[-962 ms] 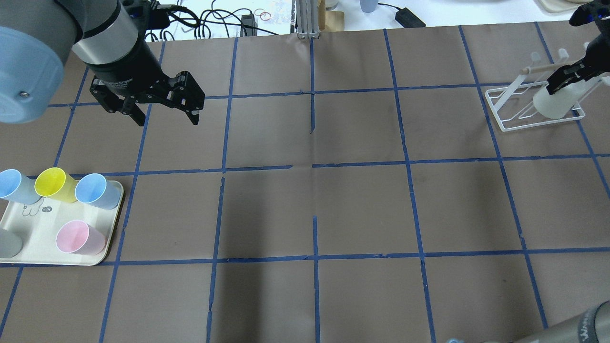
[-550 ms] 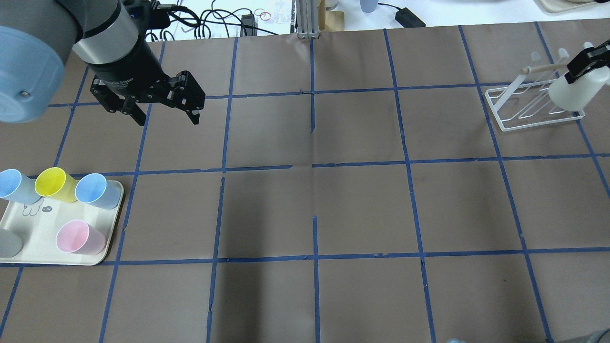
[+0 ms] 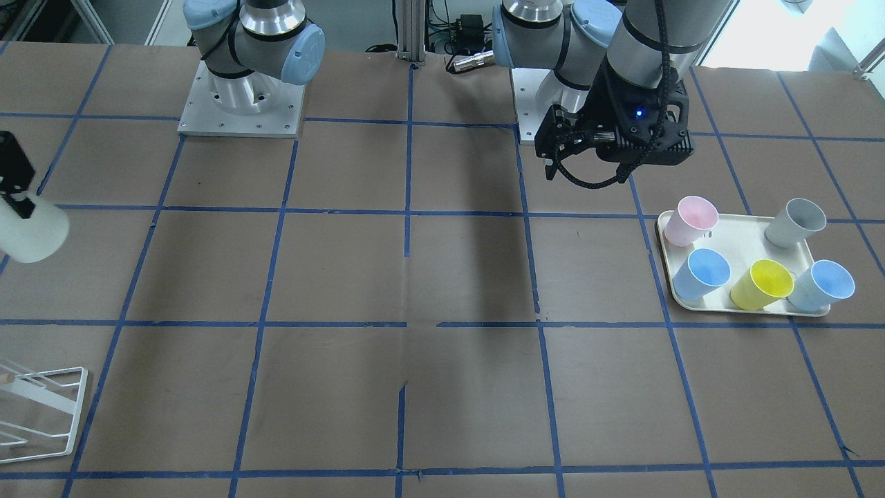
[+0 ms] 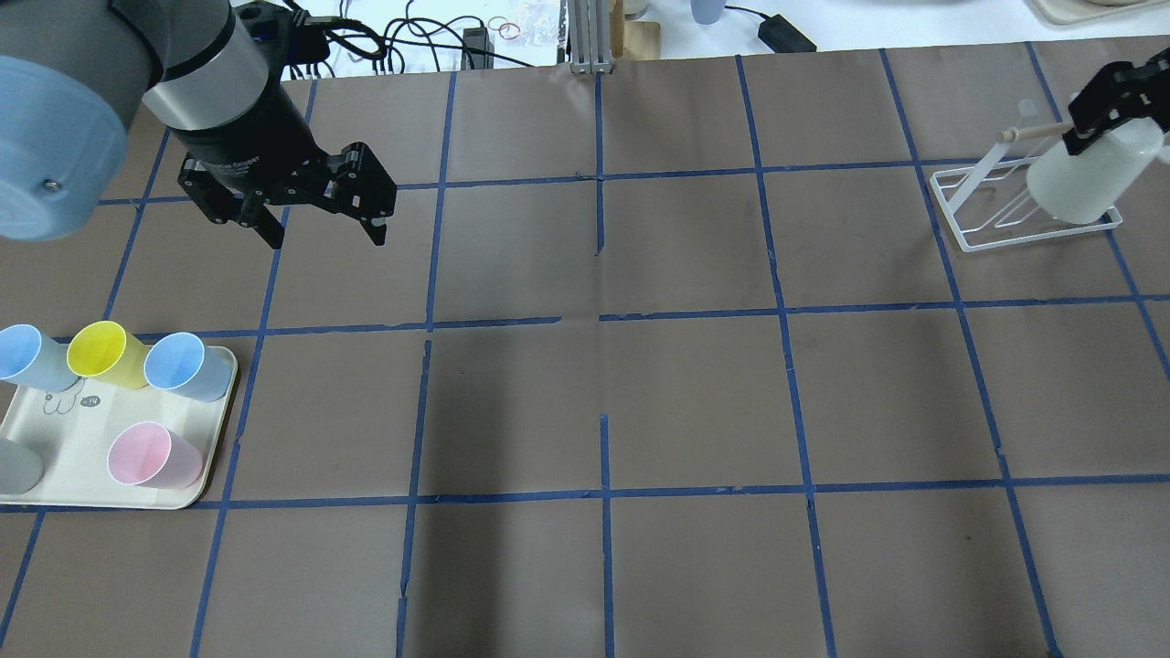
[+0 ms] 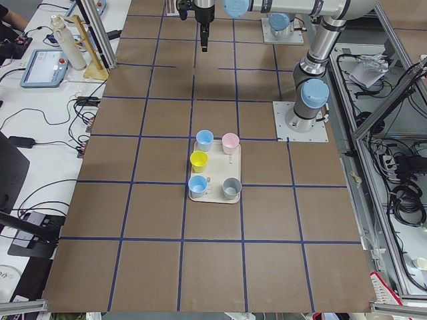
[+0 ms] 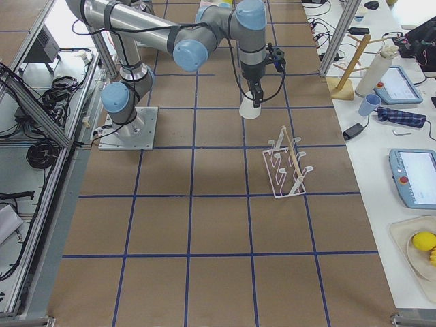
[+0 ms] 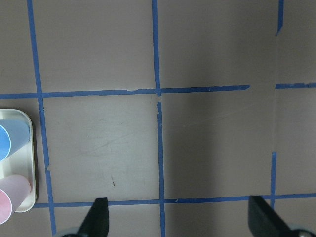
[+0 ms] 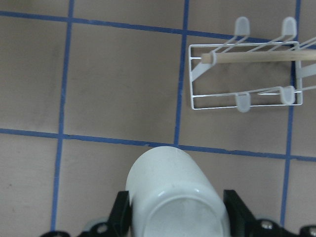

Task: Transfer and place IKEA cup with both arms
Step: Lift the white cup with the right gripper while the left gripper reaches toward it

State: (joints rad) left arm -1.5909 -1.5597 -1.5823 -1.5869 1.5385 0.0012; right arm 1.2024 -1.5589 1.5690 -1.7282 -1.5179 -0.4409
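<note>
Gripping IKEA cup [image 8: 173,182] by its base with right gripper [image 8: 178,217], jaws closed on it, aloft near white rack [image 8: 256,57].

Between the two hands the brown tabletop [image 4: 695,393] shows only paper and blue tape lines across its whole middle, giving either hand open passage there. On the robot's left a cream tray [image 4: 73,429] carries five upright cups [image 4: 174,366] packed close, with narrow gaps between them; the left hand [image 4: 324,239], jaws spread, hangs well apart from them over bare paper. At the far right a white wire rack [image 6: 291,163], with raised pegs and a wooden rod, stands just beyond the IKEA cup [image 8: 173,182] clamped in the right hand [image 8: 177,215].
</note>
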